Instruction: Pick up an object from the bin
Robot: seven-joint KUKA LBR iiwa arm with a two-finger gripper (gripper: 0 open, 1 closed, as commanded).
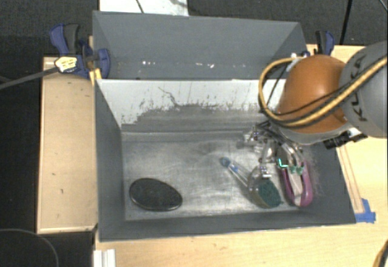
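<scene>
Inside the grey bin (pixel 109 156), a black disc (pixel 156 194) lies left, while the pincer (pixel 265 165), released or clenched I cannot tell, hangs over a green round piece (pixel 267 195) beside a purple loop (pixel 305 190).

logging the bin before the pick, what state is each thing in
black oval disc: flat on the bin floor, front left, alone
dark green round thing: on the floor, front right, under the gripper
purple loop: lying beside the green thing
blue-tipped clear stick: lying flat, left of the gripper
gripper: low, over the green thing

Robot lab: metal bin (pixel 182 159), cabled arm (pixel 365 81).
</scene>
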